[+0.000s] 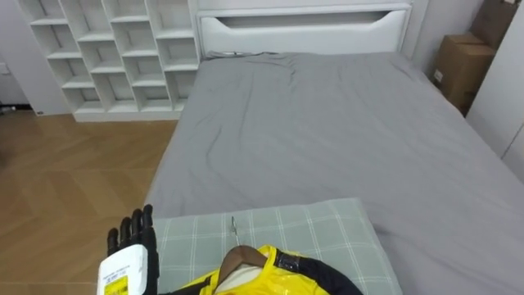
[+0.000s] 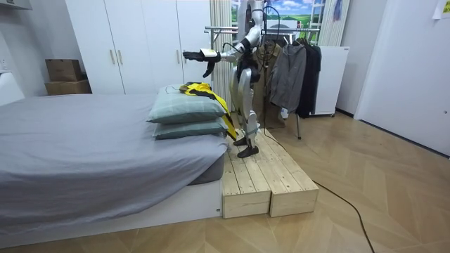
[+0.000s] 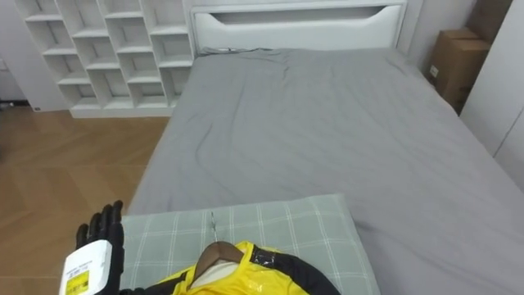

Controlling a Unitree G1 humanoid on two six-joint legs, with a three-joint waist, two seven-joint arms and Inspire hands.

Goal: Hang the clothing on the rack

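Lying at the bottom edge of the left eye view, a glossy yellow jacket with black shoulders and sleeves [image 1: 274, 277] rests on a pale green checked pillow [image 1: 327, 233]. It is dressed over a brown wooden hanger [image 1: 243, 258], whose thin metal hook [image 1: 233, 229] points up the pillow toward the headboard. The frame's lower edge cuts the jacket off, so little more than its collar and shoulders can be seen. The robot's black left hand [image 1: 135, 233] is at the pillow's left border, fingers straight and slightly spread, holding nothing; its palm side is hidden. Beyond lie a wide bed under a smooth grey sheet [image 1: 327, 123], a white padded headboard [image 1: 303, 29], a white cubby-hole shelf unit [image 1: 123, 49], a brown cardboard box [image 1: 460, 65] and a light wooden floor [image 1: 65, 180].

From the room view, the robot stands on a low platform of pale wooden planks [image 2: 260, 179] against the bed. Its left arm reaches level above two stacked pillows, and the hand is clear of the jacket. The jacket drapes over the top pillow and down its side; its hanger is too small to make out. Behind the robot, a metal clothes rack [image 2: 228, 29] carries dark hanging garments [image 2: 295, 74], beside white wardrobe doors [image 2: 140, 42].
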